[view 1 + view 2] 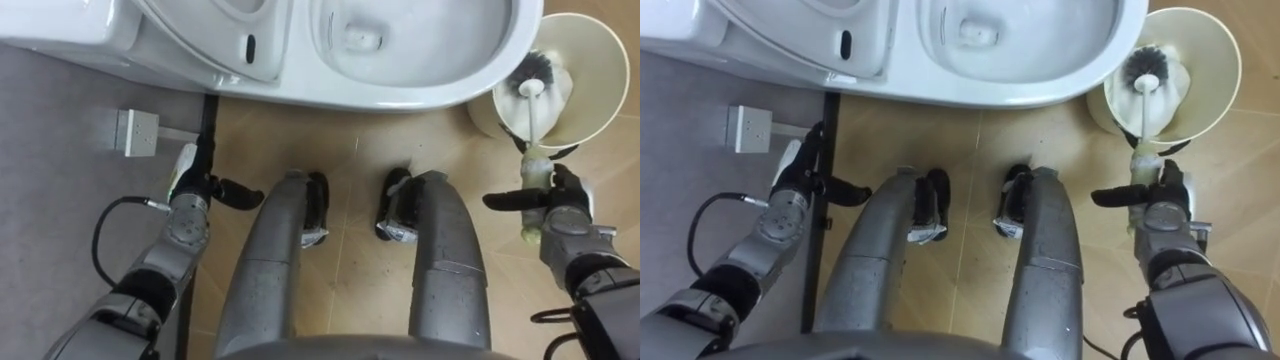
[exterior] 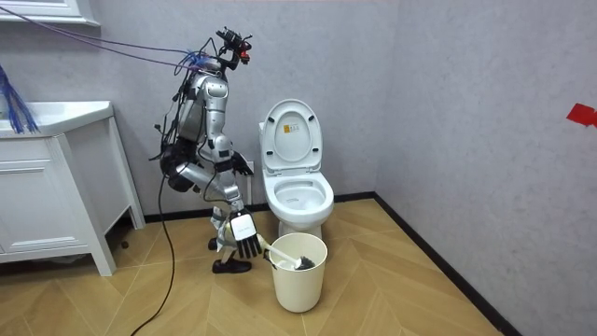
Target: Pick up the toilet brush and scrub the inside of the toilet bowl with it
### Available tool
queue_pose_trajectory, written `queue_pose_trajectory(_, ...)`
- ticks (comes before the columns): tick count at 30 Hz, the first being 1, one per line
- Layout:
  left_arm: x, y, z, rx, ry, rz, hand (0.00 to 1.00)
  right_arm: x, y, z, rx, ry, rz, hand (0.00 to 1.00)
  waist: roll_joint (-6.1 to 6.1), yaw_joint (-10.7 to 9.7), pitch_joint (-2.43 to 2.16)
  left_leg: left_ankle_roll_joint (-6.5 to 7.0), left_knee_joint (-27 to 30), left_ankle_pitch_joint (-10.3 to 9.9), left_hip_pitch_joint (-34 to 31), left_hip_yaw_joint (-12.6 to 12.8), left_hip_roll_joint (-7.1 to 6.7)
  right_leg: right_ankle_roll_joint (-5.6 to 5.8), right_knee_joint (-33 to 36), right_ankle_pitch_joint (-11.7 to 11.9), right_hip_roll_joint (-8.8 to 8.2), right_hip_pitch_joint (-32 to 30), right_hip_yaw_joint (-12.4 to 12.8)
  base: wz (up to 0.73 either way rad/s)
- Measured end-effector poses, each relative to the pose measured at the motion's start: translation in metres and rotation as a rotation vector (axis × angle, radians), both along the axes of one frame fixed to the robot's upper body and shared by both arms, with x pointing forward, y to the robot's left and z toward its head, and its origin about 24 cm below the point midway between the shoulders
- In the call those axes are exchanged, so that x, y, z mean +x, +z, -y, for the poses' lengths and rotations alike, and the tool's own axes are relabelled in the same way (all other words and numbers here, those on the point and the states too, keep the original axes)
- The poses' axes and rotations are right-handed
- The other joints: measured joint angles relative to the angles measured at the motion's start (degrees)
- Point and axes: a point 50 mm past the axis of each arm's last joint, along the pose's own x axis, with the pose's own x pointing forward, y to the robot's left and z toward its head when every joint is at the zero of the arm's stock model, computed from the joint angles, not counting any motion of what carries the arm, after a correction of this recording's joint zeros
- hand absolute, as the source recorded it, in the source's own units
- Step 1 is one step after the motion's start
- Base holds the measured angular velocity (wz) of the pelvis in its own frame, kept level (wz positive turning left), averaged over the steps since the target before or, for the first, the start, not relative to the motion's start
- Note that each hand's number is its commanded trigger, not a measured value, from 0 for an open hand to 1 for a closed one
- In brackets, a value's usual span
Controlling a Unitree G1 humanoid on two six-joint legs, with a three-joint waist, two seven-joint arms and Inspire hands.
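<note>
The white toilet (image 1: pixel 440 85) stands before me with its seat and lid (image 2: pixel 290 133) up. At my right a cream bucket (image 1: pixel 603 70) holds the black head of the toilet brush (image 1: pixel 545 68). The brush's white handle (image 1: pixel 531 120) slants up out of the bucket to my right hand (image 1: pixel 560 205), which is open beside its end with the thumb stuck out. My left hand (image 1: pixel 190 185) hangs by the dark skirting at my left, fingers straight, holding nothing. In the room view I stand bent at the toilet's side, the right hand (image 2: pixel 244 235) low beside the bucket (image 2: pixel 298 280).
A white wall socket box (image 1: pixel 136 132) sits on the grey wall at my left. A white cabinet (image 2: pixel 51 201) stands on the room view's left. The floor is tan tile.
</note>
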Motion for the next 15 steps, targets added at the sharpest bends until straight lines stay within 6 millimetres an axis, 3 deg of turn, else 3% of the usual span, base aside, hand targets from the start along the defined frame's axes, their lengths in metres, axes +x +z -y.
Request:
queue_pose_trajectory(2,-0.0004,-0.0003,0.0001,0.0,-0.001,-0.001,0.0,0.0,-0.0003,-0.0003,0.011,0.002,0.001,0.83,-0.01,-0.05,0.01,-0.16,0.02,-0.09,0.0,-0.02,0.03,-0.2,0.13,-0.12,0.02,-0.1,-0.01,0.0)
queue_pose_trajectory(3,-0.0004,-0.0003,0.0001,0.0,-0.001,-0.001,0.0,-0.0001,-0.0004,-0.0004,0.012,0.003,0.0,1.0,-0.02,-0.08,0.01,-0.18,0.02,-0.1,0.0,-0.02,0.05,-0.25,0.17,-0.16,0.01,-0.11,-0.02,0.0)
queue_pose_trajectory(15,-0.0016,-0.0014,-0.0004,-0.056,0.043,-0.009,0.0,-0.0017,-0.0012,0.0011,0.067,-0.063,0.019,1.0,-0.18,-0.25,0.1,-0.33,0.73,-0.74,-0.07,-0.13,0.32,-0.48,0.48,-0.56,0.18,-0.09,-0.11,-0.01)
